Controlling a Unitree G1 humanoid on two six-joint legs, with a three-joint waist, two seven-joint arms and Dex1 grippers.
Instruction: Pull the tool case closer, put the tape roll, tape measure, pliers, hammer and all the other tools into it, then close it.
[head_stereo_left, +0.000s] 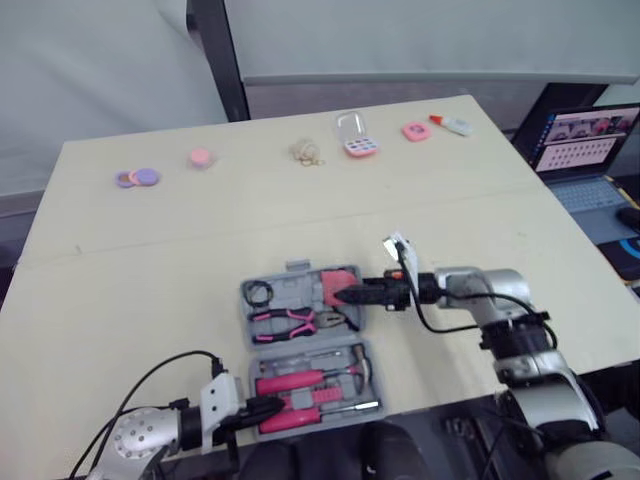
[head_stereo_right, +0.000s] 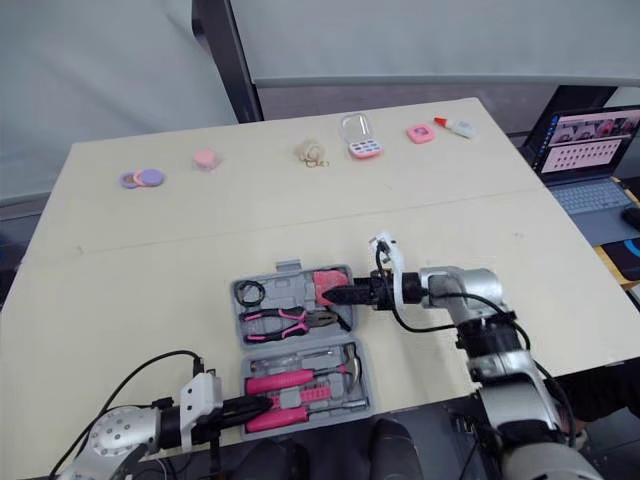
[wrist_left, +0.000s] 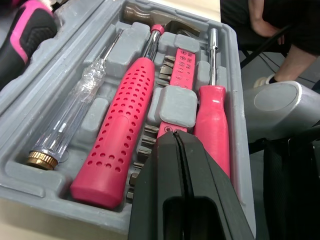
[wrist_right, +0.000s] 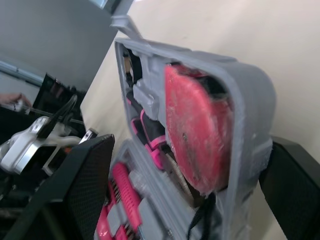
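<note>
Left claw (wrist_left: 176, 136): 2 fingers pressed together, empty, tips over the bit holder.
Right claw (head_stereo_left: 340, 295): 2 fingers apart, straddling the tool case (head_stereo_left: 292, 288) wall.
Tape measure (wrist_right: 197, 135): inside the case, between the right claw's fingers.

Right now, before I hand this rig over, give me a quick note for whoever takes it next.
Left gripper: shut, nothing seen between its fingers, tips over the near half of the case beside the screwdriver.
Right gripper: open, fingers either side of the far half's edge by the tape measure.
Case: open, near the table's front edge. The far half holds the tape roll, pliers and tape measure. The near half holds the hammer and screwdriver.
Done: the case is close and the tools look seated.
Left: move the left gripper clear, then close the case.
</note>
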